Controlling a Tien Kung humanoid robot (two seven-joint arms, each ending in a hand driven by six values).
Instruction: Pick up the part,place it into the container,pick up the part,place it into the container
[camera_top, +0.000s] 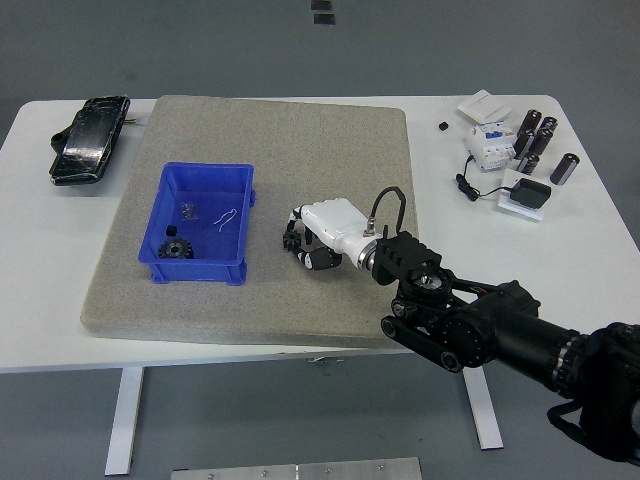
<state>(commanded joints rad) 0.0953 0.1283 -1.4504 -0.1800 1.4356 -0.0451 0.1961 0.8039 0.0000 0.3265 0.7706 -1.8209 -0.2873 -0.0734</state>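
My right hand (306, 247), white-backed with black fingers, reaches in from the lower right over the grey mat (300, 140). Its fingers are curled around a small black gear part (291, 241), just right of the blue container (240, 225). Inside the container lie another black gear (175, 248), a small black block (170, 230), a bent white wire (228, 216) and a small metal piece (188, 210). The left arm does not show.
A black pouch (90, 138) lies at the table's far left. At the far right are several black cylinders (535, 140), a white breaker module (490, 145), a white card (483, 104) and a black adapter with cable (525, 193).
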